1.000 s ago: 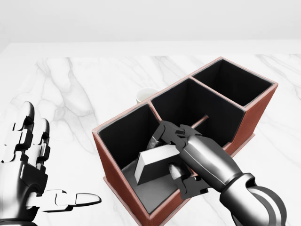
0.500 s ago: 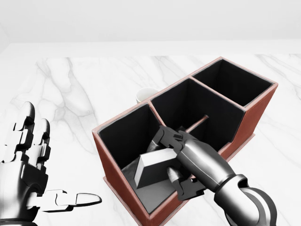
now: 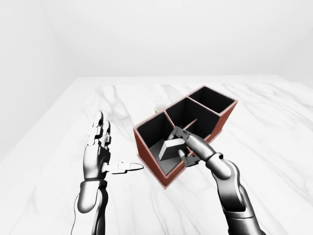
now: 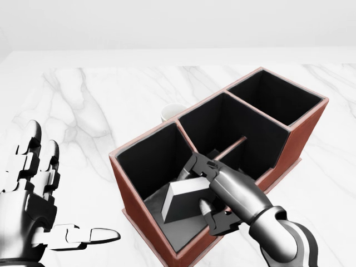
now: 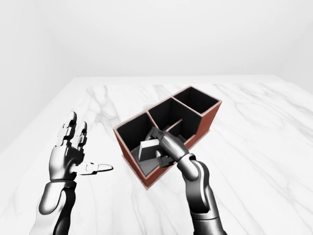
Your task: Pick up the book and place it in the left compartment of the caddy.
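Book (image 4: 183, 196) and right hand (image 4: 214, 192) sat together inside the left compartment of the caddy (image 4: 139, 219), the hand reaching in over the caddy's near wall. Our fingers (image 4: 203, 164) wrapped the book from above while the thumb pressed its lower side, so we held it firmly clamped. It lay tilted, one end low toward the compartment floor and the other raised under our palm; whether it touched the floor we could not tell. We judged that tilt came from lowering it at an angle to clear the divider between this compartment and the middle one.

Our left hand (image 4: 33, 194) hung over the marble table (image 4: 83, 105) well apart from the caddy, fingers spread upward and thumb pointing sideways, holding nothing; it seemed parked out of the way.

A white cup (image 4: 171, 113) stood just beyond the caddy's far wall, uninvolved.

Placement looked nearly done: what remained, in our judgement, was to let go and lift clear without dragging the book back out.
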